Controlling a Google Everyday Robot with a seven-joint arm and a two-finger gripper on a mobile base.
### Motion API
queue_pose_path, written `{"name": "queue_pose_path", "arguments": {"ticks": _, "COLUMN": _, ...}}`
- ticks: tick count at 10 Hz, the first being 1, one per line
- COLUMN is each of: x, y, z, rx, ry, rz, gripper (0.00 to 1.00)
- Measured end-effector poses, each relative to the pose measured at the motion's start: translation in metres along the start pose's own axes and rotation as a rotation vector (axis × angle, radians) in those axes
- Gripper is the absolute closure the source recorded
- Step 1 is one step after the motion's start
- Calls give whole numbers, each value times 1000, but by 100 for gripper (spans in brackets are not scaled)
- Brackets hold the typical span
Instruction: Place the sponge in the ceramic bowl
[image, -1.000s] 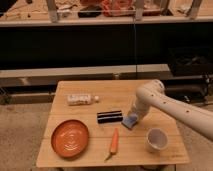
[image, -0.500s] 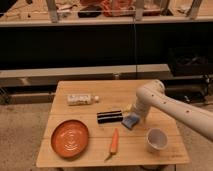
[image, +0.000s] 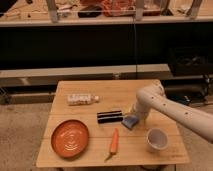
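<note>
At the right half of the wooden table (image: 107, 89), low over its surface, I see the gripper (image: 134, 116) on the end of the white arm (image: 172, 109), which enters from the right edge of the view.

- **Sponge:** The sponge (image: 129, 122) is a small light-blue pad that lies on the table directly under the gripper, at its tip. The gripper is wide open and does not have hold of the sponge.
- **Cup:** The cup is white, deep and upright. It stands to the right of the gripper and nearer the camera, apart from the sponge.
- **Black bar:** Just left of the gripper lies the black bar (image: 109, 116), near the sponge.
- **Carrot:** Left of the gripper and nearer the camera lies the carrot (image: 114, 142).
- **Bottle:** Further left, toward the back, the bottle (image: 82, 99) lies on its side.
- **Bowl:** The orange ceramic bowl sits well apart at the front left.
</note>
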Motion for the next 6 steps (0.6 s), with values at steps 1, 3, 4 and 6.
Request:
{"name": "queue_pose_path", "arguments": {"ticks": 1, "x": -1, "y": -1, "z": 1, "rx": 0, "ry": -5, "rz": -6, "gripper": 20}}
{"name": "queue_pose_path", "arguments": {"ticks": 3, "x": -1, "y": 0, "z": 2, "rx": -1, "ry": -15, "rz": 2, "gripper": 20}}
{"name": "queue_pose_path", "arguments": {"ticks": 4, "x": 0, "y": 2, "z": 3, "rx": -5, "ry": -19, "rz": 4, "gripper": 20}}
{"name": "queue_pose_path", "arguments": {"ticks": 6, "x": 1, "y": -2, "z": 6, "rx": -4, "ry": -27, "rz": 0, "gripper": 20}}
